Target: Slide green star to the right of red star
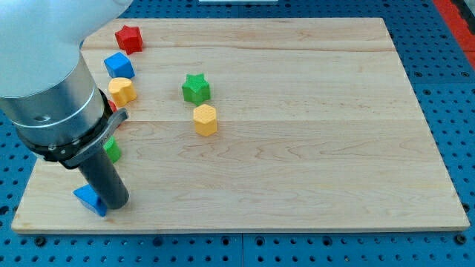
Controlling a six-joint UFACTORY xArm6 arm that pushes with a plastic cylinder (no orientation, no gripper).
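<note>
While hand tip (pixel 115 202) sits bottom-left — green star (pixel 196 88) well apart, upper-right

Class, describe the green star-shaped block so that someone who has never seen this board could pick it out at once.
Start at the wooden board and look a little left of its middle, in the upper half. Two blocks sit close together there: the green star-shaped block is the upper one, directly above the yellow hexagonal block. Its green colour and pointed outline set it apart.

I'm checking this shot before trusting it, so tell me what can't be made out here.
- My tip: hidden in the camera view, where the rod's lower end meets the blue block.
- Green block: mostly behind the arm, shape unclear.
- Red block beside the yellow block: only a sliver shows.
</note>
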